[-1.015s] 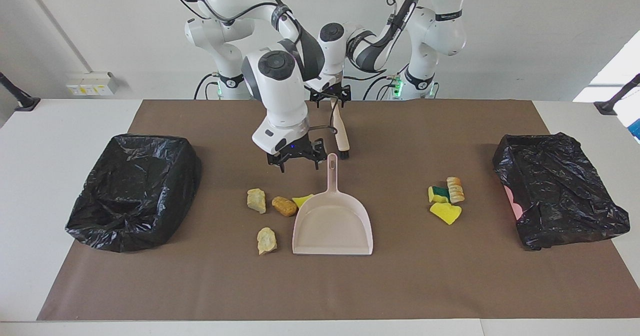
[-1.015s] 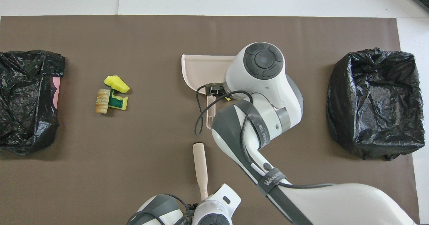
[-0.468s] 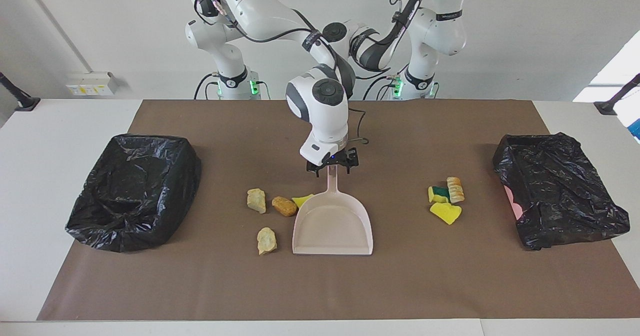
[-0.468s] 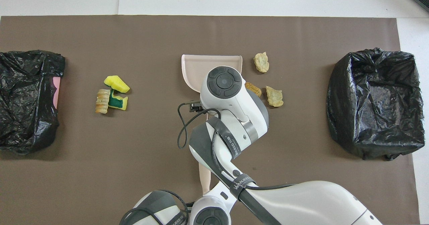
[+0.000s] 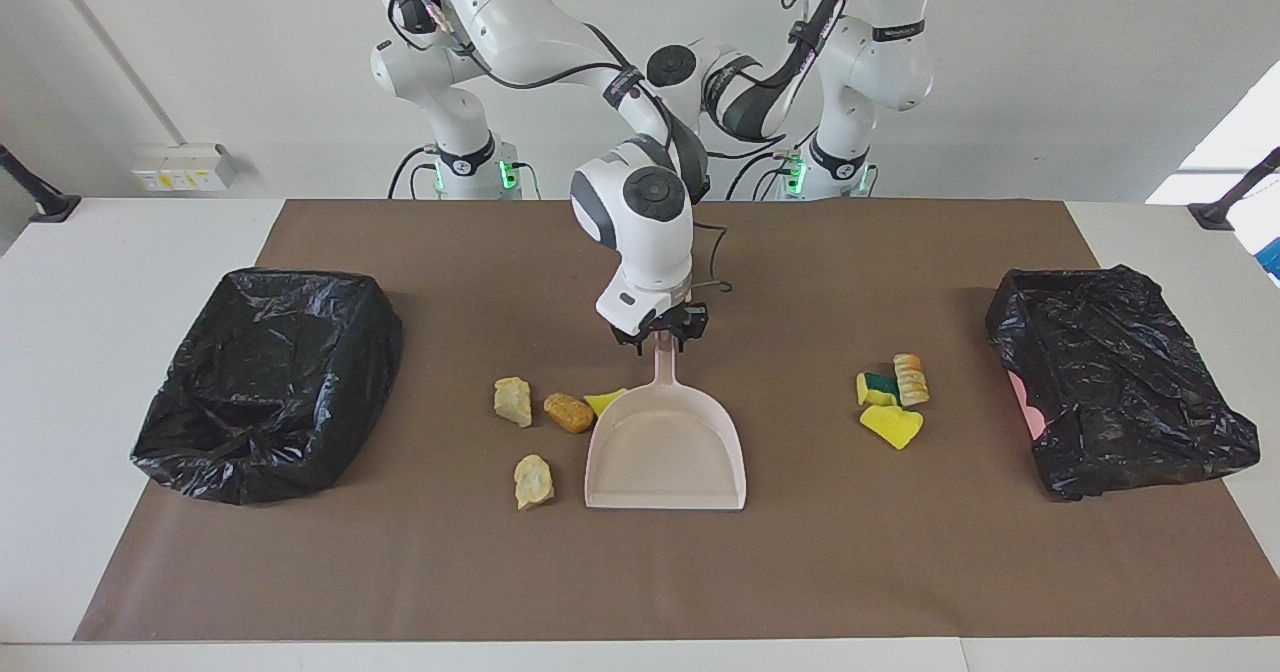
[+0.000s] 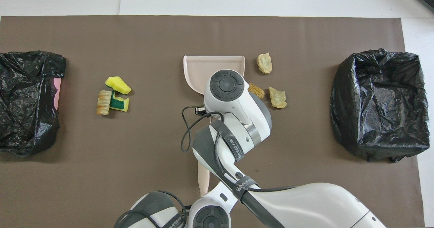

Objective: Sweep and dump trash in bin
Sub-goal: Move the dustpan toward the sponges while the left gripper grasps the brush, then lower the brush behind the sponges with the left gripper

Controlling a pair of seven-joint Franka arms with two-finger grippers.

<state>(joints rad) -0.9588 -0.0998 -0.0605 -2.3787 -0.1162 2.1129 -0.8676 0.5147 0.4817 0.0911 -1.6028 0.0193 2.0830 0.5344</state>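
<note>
Right hand: at the handle tip of the pink dustpan; whether it grips cannot be told
Left hand: clenched on the brush, over the brown mat
Trash: four scraps just beside the dustpan toward the right arm's end, three clustered toward the left arm's end; none in the bins
Step in hand: seat the grip squarely on the handle and keep the pan's lip flat on the worktop
Facing view only: right hand meeting the handle
Overhead view only: brush handle at the left hand

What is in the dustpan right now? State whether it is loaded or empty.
Empty. The dustpan lies flat on the mat with its tray bare; the trash sits beside it, still on the mat.
</note>
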